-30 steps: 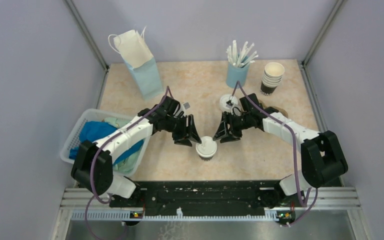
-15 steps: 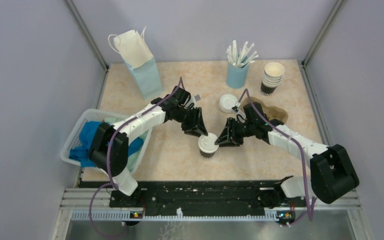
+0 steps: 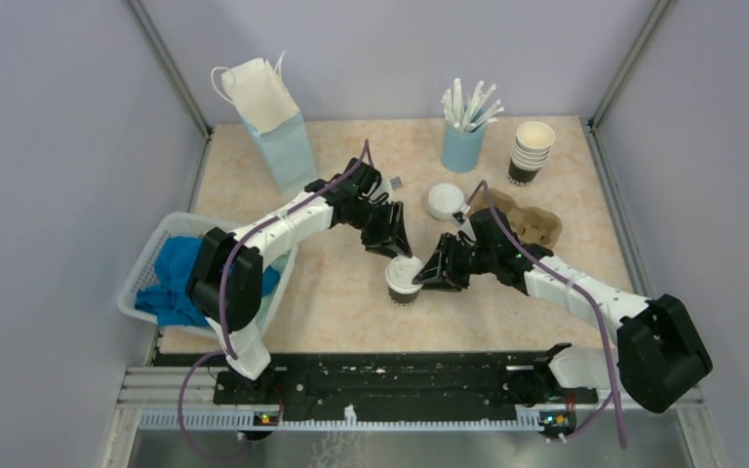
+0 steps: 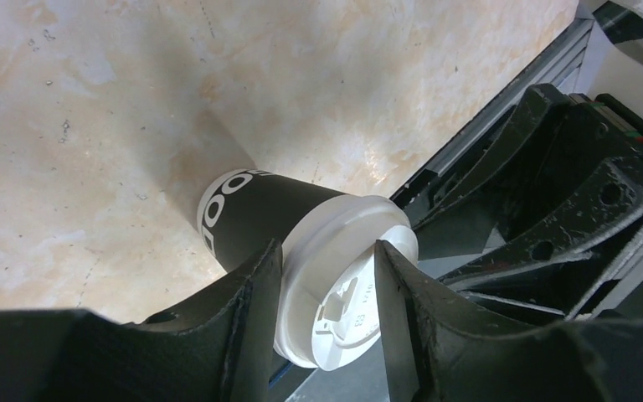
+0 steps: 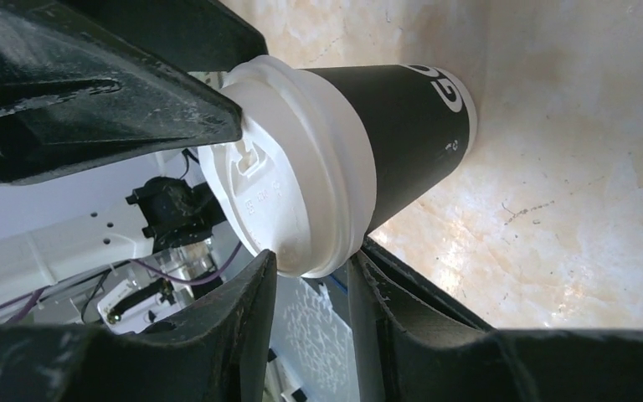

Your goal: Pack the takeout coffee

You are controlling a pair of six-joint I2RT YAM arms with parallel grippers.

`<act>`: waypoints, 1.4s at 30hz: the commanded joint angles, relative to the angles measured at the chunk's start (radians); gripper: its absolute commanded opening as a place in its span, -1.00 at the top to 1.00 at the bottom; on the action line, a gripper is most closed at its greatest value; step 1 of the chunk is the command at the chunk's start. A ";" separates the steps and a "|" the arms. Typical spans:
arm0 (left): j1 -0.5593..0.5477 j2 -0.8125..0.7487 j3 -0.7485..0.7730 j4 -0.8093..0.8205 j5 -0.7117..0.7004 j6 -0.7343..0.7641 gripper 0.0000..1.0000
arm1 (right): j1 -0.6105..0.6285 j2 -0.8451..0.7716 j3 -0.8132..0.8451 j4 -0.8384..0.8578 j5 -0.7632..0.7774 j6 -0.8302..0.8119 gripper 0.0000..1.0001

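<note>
The left gripper [image 4: 325, 253] has its jaws part open at the edge of the white dome lid [image 5: 276, 176], one finger on each side of the rim. The right gripper [image 5: 311, 253] pinches the lid's edge in a narrow gap, its tips just under the rim. Both grippers are at the lid, not at the dark body of the takeout coffee [image 3: 403, 281].

The cup stands upright on the table [image 3: 341, 302], well apart from the blue paper bag [image 3: 278, 127], right of it and nearer the arm bases.

The step in hand looks like seating or securing the lid before a lift. To do it well, press evenly and straight down so the rim snaps on all round. A lid grip may pop off under the weight, so one gripper should move down to the cup wall before lifting. Carry the cup upright toward the bag's open mouth, if the bag is the place to pack it, and lower it in without brushing the paper sides.
</note>
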 commanded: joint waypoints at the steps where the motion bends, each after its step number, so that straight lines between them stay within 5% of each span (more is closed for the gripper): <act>1: -0.007 -0.025 0.024 -0.025 -0.025 0.049 -0.04 | 0.035 -0.015 0.002 0.076 0.001 0.028 0.24; 13: -0.008 -0.135 0.066 -0.148 -0.161 0.105 -0.88 | 0.062 -0.024 0.001 0.075 -0.007 0.032 -0.04; 19: -0.008 -0.269 -0.010 -0.171 -0.189 0.037 -0.96 | 0.049 -0.056 0.059 -0.053 0.012 -0.052 -0.26; 26: -0.008 -0.436 -0.211 -0.124 -0.166 -0.135 -0.63 | -0.107 -0.040 0.093 -0.097 -0.118 -0.168 -0.40; 31: -0.006 -0.516 -0.367 -0.007 -0.114 -0.278 -0.22 | -0.185 0.090 0.205 -0.163 -0.220 -0.305 -0.08; 36: -0.006 -0.533 -0.455 0.078 -0.098 -0.346 -0.08 | -0.213 0.214 0.257 -0.151 -0.286 -0.358 0.21; 42: -0.006 -0.489 -0.511 0.158 -0.055 -0.386 0.03 | -0.213 0.280 0.285 -0.157 -0.336 -0.407 0.30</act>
